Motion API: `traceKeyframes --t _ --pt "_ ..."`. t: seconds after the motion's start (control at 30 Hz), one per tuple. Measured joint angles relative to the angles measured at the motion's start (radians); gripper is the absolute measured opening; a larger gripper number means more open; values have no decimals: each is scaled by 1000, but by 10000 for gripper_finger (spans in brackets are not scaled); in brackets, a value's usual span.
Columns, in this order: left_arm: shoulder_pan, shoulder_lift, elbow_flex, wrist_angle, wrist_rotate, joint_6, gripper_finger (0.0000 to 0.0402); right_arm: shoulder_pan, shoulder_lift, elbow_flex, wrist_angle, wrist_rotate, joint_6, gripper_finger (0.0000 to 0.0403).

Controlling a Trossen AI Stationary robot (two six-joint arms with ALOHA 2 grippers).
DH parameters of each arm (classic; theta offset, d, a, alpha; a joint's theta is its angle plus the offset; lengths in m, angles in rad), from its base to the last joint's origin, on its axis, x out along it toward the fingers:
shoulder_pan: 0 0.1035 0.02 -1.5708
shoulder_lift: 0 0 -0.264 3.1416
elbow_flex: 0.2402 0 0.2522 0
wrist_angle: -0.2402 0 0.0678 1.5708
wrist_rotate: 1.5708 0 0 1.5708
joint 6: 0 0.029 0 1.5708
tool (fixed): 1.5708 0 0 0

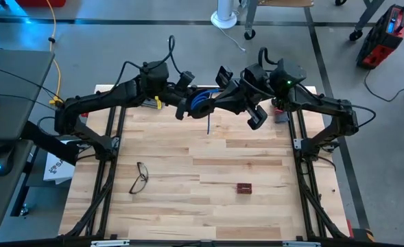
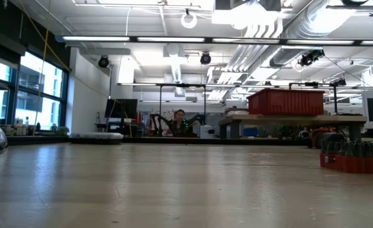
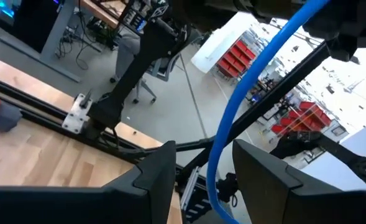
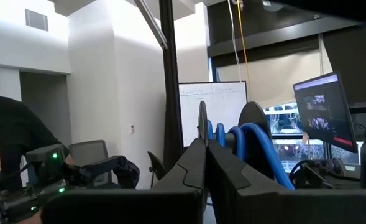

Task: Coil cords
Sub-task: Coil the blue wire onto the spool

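High view: both grippers meet above the table's [image 1: 208, 171] far edge; left gripper [image 1: 186, 108] parted around blue cord [image 1: 200, 99], right gripper [image 1: 223, 77] pinched shut.

My surface [image 1: 208, 171] is pale wood planks, standing on a grey floor [image 1: 366, 89] crossed by dark tape lines. Beyond it the hall runs deep: tall windows [image 2: 21, 95] on one side, white ceiling ducts [image 2: 262, 25] and strip lights [image 2: 167, 39] overhead. A red bin [image 2: 285, 101] sits on a far bench [image 2: 294, 119]. Elsewhere I see a whiteboard [image 4: 210, 115], a monitor [image 4: 322, 112], a grey chair [image 4: 86, 152] and white walls [image 4: 114, 74].
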State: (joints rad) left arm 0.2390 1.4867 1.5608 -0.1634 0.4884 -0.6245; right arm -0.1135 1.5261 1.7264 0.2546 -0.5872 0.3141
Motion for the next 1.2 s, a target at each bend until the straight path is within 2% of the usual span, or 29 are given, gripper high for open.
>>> traceKeyframes --t 0.3,0.57,0.67,0.87,1.2 --pt "0 0 0 -29 13 6 136 0 0 0 -1 0 0 0" --pt "0 0 0 -61 -26 32 113 0 0 0 -2 0 -1 0" --pt "0 0 0 -60 -27 33 89 0 0 0 -2 0 -1 0" --pt "0 0 0 -59 -27 36 12 0 0 0 -2 0 -8 0" --pt "-36 0 1 -151 7 32 3 -7 0 0 44 37 -52 0"
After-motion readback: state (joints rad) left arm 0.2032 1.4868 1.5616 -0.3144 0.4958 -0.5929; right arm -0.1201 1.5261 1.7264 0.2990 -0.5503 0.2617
